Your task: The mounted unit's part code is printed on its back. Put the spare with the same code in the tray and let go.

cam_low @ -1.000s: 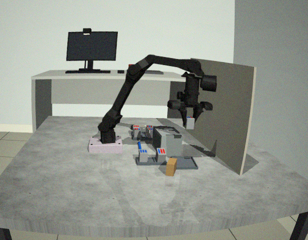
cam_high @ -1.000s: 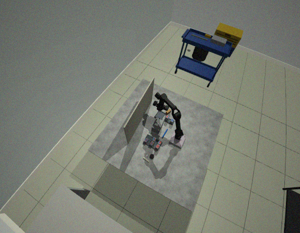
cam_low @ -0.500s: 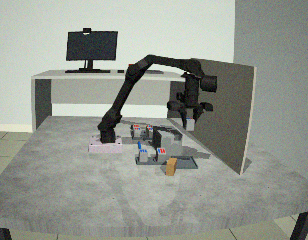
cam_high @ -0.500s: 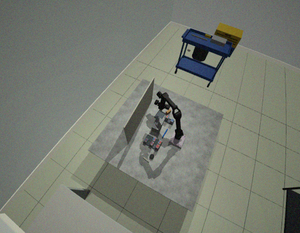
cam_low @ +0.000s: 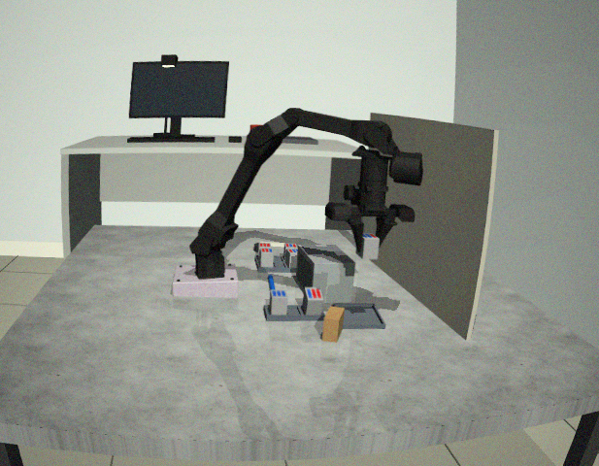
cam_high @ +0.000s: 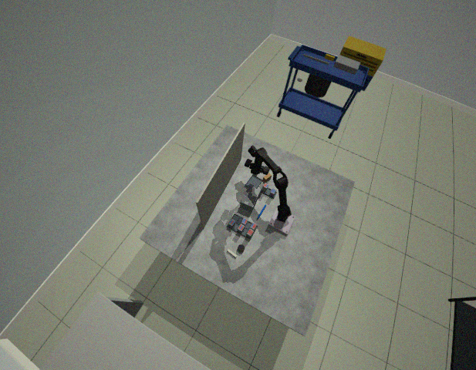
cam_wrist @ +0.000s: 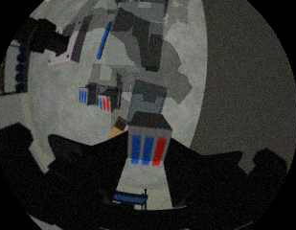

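Black arm (cam_low: pixel 249 165) outstretched, pincer (cam_low: pixel 370 235) gripping spare (cam_low: pixel 370 246).

The arm (cam_low: pixel 249 165) rises from its base toward 1 o'clock, elbow high, wrist turned straight down; the gripper (cam_low: pixel 369 235) (fingers partly spread) clamps a small block (cam_low: pixel 370 246).

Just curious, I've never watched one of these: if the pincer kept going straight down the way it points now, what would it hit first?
Probably the grey table top. The pincer points down, shut on a small grey block with blue and red stripes, beside the upright board. Nothing shows beneath the block, though depth is hard to judge.
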Controlling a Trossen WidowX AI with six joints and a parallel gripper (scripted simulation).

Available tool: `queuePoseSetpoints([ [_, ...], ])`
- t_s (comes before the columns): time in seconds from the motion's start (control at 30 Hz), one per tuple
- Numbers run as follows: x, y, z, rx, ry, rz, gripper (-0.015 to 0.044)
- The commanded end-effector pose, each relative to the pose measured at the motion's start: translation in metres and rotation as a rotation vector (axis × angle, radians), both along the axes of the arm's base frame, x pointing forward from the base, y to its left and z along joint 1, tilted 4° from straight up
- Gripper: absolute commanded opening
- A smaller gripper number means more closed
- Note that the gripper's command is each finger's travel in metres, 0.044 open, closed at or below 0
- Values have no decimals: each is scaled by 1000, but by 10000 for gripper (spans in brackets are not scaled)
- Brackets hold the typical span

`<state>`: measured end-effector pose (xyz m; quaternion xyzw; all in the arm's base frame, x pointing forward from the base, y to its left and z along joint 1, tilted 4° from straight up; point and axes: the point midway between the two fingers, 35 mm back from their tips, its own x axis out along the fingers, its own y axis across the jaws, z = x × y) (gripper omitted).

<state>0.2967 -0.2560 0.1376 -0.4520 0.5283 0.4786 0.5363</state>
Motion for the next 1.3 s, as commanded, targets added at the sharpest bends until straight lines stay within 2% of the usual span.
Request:
queuePoseSetpoints([
  [0.0, 0, -1, -3, -3, 2, 3, 0],
  [1.27, 2, -3, -32, -4, 2, 3, 0],
])
